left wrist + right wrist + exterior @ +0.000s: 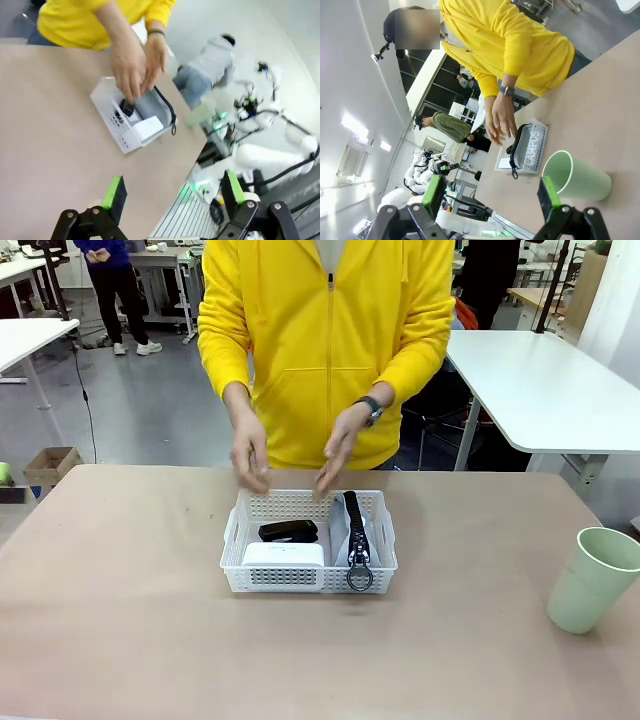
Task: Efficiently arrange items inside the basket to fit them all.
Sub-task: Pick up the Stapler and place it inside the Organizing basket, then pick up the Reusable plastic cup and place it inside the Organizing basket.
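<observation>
A person in a yellow zip jacket holds one hand (249, 453) and the other hand (340, 450) just above the far rim of the white perforated basket (290, 580), which sits mid-surface (120, 590), with 3 of the 4 items already inside it. The small white box (283, 553) lies against the near wall on the robot's left side, and the black stapler (288, 531) lies just behind it. The grey pouch (337, 537) stands on edge along the robot's right side, its black zipper uppermost and its ring pull hanging over the near rim. The pale green cup (592, 578) stands upright, mouth up, on the bare surface well apart from the basket, toward the robot's right. By the look of it the job is most of the way done: the cup is the 1 piece left to place, and the only free floor appears to be the strip behind the stapler, so it may need laying on its side or some reshuffling. The left claw (173, 187) hangs wide open and empty, well back from the basket; the right claw (490, 187) is likewise spread and empty, with the cup near in front of it.
</observation>
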`<state>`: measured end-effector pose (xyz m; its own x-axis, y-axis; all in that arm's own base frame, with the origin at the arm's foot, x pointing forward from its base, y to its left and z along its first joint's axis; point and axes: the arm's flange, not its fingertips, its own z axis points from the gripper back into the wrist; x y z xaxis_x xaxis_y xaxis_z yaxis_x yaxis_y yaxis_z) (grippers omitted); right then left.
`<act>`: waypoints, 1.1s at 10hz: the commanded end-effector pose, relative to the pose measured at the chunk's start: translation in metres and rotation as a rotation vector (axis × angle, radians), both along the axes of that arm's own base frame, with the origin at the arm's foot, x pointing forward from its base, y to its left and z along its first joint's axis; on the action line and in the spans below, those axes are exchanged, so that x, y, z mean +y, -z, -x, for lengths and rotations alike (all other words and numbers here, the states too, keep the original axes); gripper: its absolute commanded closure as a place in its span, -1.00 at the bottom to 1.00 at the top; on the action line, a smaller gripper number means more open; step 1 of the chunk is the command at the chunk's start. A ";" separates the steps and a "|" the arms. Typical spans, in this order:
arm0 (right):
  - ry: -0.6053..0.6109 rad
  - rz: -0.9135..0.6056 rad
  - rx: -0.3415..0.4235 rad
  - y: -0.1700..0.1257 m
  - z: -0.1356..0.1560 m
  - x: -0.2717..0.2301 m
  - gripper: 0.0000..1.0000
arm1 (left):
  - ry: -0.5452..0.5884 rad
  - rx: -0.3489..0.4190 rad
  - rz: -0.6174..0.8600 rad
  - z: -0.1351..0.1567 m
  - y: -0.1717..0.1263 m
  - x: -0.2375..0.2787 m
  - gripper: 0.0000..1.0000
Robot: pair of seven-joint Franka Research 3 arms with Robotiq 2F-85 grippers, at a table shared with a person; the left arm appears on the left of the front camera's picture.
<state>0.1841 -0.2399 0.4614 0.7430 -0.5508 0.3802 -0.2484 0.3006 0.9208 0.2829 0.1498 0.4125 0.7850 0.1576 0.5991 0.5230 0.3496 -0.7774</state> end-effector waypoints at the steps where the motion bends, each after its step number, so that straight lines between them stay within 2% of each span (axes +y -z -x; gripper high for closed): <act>1: 0.005 0.000 -0.036 -0.001 -0.001 -0.001 -1.00 | 0.059 0.011 0.124 -0.001 0.034 0.002 -1.00; 2: 0.005 0.000 -0.036 -0.001 -0.001 -0.001 -1.00 | 0.078 0.053 0.120 -0.010 0.039 0.002 -1.00; 3: 0.005 0.000 -0.036 -0.001 -0.001 -0.001 -1.00 | 0.073 0.049 0.093 -0.023 0.038 -0.004 -1.00; 4: 0.005 0.000 -0.036 -0.001 -0.001 -0.001 -1.00 | 0.015 0.056 0.106 0.007 0.037 0.010 -1.00; 11: 0.005 0.000 -0.036 -0.001 -0.001 -0.001 -1.00 | 0.015 0.056 0.106 0.007 0.037 0.010 -1.00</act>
<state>0.1838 -0.2401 0.4616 0.7420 -0.5517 0.3808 -0.2487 0.3010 0.9206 0.2792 0.1623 0.3732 0.8182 0.2096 0.5353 0.4786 0.2676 -0.8363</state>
